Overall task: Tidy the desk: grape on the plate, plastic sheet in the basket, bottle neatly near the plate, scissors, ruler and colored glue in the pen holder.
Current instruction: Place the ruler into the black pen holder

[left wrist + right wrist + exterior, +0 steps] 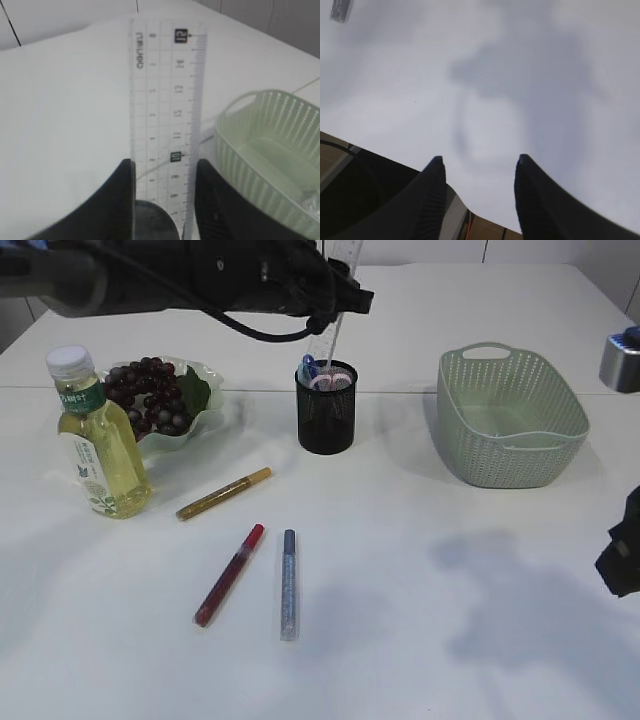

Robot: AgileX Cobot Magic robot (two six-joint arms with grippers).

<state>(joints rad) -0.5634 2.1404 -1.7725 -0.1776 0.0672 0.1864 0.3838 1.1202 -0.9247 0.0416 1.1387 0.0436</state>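
Observation:
My left gripper [338,302] is shut on the clear ruler [343,270], [167,100] and holds it upright, its lower end at the black mesh pen holder [326,410], [155,220]. Scissors handles [322,377] stick out of the holder. Gold [222,493], red [230,575] and blue [288,585] glue pens lie on the table in front. The grapes [150,395] lie on the green plate [205,380]. The bottle [100,440] stands upright just left of the plate. My right gripper [480,160] is open and empty over bare table; it shows at the right edge of the exterior view [625,555].
The green basket [510,420], [270,145] stands right of the pen holder; something clear and crinkled lies in its bottom [310,205]. Part of my right arm shows at the far right edge.

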